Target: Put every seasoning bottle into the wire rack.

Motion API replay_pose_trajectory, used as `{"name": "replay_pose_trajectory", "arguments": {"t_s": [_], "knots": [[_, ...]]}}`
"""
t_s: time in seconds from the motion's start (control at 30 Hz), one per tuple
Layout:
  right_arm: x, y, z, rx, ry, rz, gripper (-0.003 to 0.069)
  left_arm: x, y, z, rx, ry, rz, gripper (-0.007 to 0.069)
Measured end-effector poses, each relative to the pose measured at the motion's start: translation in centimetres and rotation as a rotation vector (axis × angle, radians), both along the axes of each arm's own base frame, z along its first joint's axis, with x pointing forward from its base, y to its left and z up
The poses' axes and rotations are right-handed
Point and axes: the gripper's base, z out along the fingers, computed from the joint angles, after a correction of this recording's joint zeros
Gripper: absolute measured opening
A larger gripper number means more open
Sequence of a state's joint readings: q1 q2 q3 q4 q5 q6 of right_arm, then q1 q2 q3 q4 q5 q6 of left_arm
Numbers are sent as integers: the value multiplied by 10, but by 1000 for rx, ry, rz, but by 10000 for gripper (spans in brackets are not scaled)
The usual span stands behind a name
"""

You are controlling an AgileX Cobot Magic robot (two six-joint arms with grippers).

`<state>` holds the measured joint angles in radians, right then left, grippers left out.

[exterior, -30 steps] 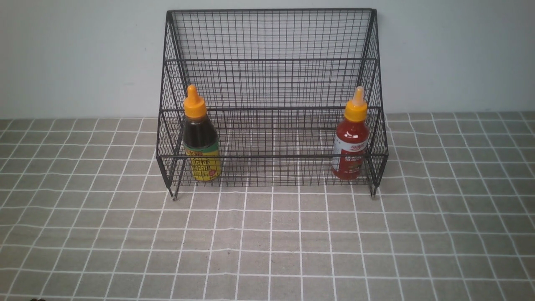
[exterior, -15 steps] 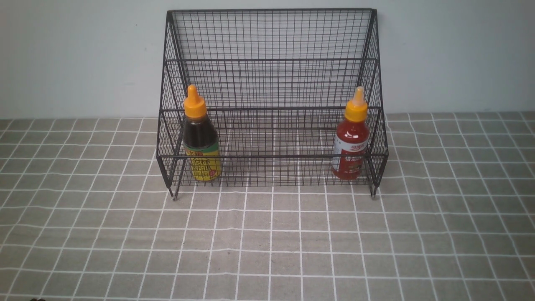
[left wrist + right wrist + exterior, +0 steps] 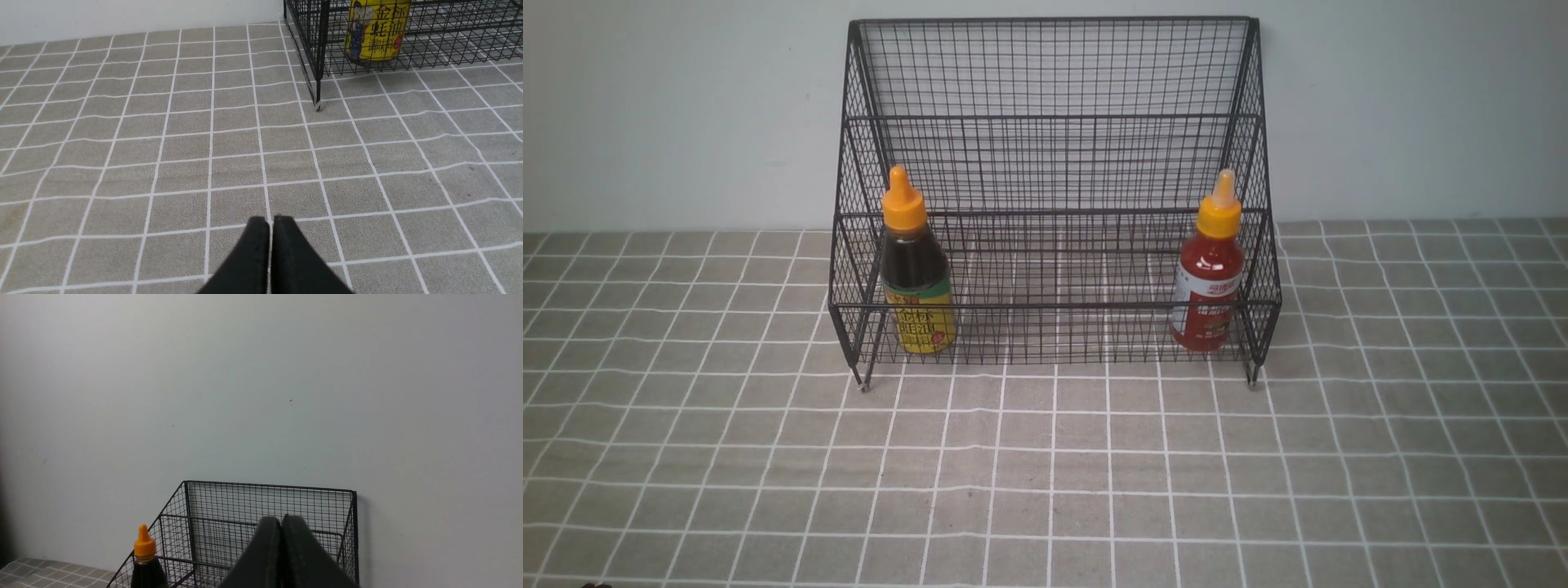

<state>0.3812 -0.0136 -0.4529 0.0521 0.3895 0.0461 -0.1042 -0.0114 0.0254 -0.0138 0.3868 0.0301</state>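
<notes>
Both bottles, dark (image 3: 916,278) and red (image 3: 1209,282), sit in rack (image 3: 1054,147); our left gripper (image 3: 270,222) and right gripper (image 3: 282,520) pinched closed, empty. Risk: bumping rack topples them.

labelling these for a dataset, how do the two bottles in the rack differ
The dark brown bottle has a yellow label; the red bottle has a white and red one. The dark brown bottle stands at the wire rack's left end, the red bottle at its right. Both stand upright on the lower tier, with orange-yellow nozzle caps.
</notes>
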Motion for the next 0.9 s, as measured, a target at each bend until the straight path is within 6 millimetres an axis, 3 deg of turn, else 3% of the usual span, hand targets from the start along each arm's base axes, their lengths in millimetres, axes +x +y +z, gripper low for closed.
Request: {"name": "replay_pose_trajectory", "arguments": {"t_s": [0.27, 0.43, 0.47, 0.5, 0.6, 0.63, 0.7, 0.9], "knots": [[5, 3, -9, -31, 21, -6, -13, 0, 0, 0, 0, 0, 0, -7], [28, 2, -58, -127, 163, -279, -13, 0, 0, 0, 0, 0, 0, -7], [29, 2, -60, -129, 171, -287, -13, 0, 0, 0, 0, 0, 0, -7], [36, -1, -81, -146, 239, -349, -13, 0, 0, 0, 0, 0, 0, -7], [45, -4, -121, -169, 365, -422, -13, 0, 0, 0, 0, 0, 0, -7], [45, -5, -121, -168, 365, -424, -13, 0, 0, 0, 0, 0, 0, -7], [47, -6, -145, -183, 442, -435, -13, 0, 0, 0, 0, 0, 0, -7], [48, -5, -151, -201, 453, -414, -13, 0, 0, 0, 0, -1, 0, -7]]}}
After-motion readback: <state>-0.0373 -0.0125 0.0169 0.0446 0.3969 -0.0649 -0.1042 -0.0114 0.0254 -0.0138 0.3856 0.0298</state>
